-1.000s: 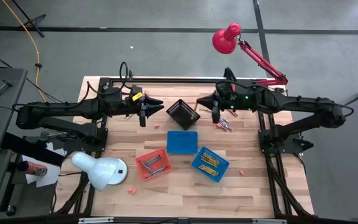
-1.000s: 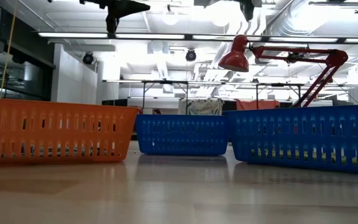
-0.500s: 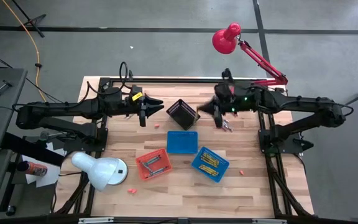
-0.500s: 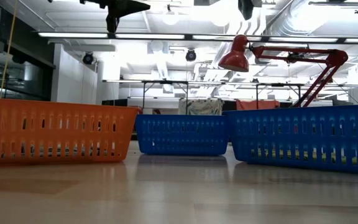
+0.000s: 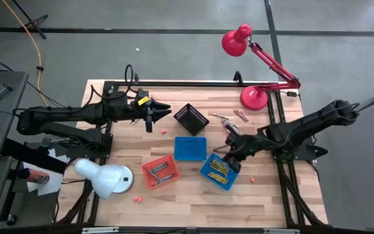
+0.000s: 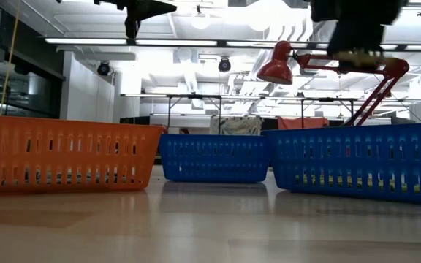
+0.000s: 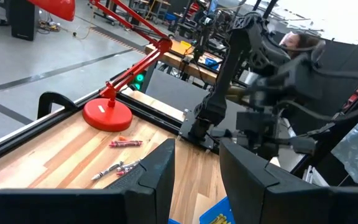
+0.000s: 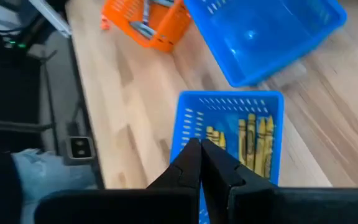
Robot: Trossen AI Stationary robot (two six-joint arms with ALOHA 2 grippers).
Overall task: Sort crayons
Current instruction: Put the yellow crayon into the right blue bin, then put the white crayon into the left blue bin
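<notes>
My right gripper [image 5: 229,152] is shut and slants down over a blue basket [image 5: 219,171] that holds yellow crayons [image 8: 257,140]. A blurred yellowish crayon [image 6: 357,55] shows at its fingertips in the low view. Loose crayons [image 5: 226,121] lie flat on the wood near the red lamp's base [image 5: 253,97]; the left wrist view shows them too [image 7: 127,143]. My left gripper [image 5: 159,115] hangs level and open above the table's far left part, with nothing between its fingers [image 7: 157,180]. My right gripper pinches the yellowish crayon [image 6: 357,55] at its fingertips. The crayon shows as a level streak lying across the fingers, blurred by motion. The fingers slant down from the table's right side. The crayon is lifted clear above the blue basket; the right wrist view does not show it.
A black basket [image 5: 191,119] stands at the far middle. An empty blue basket [image 5: 190,148] and an orange basket [image 5: 161,171] with grey crayons sit in the middle. A white lamp [image 5: 106,177] stands near left. Small pink bits [image 5: 137,198] lie on the wood.
My right gripper has swung from beside the black basket toward the table's near edge and down, tipping its fingers downward, and now hangs over the blue basket of yellow crayons. It has stayed shut. The loose crayons it stood over now show.
</notes>
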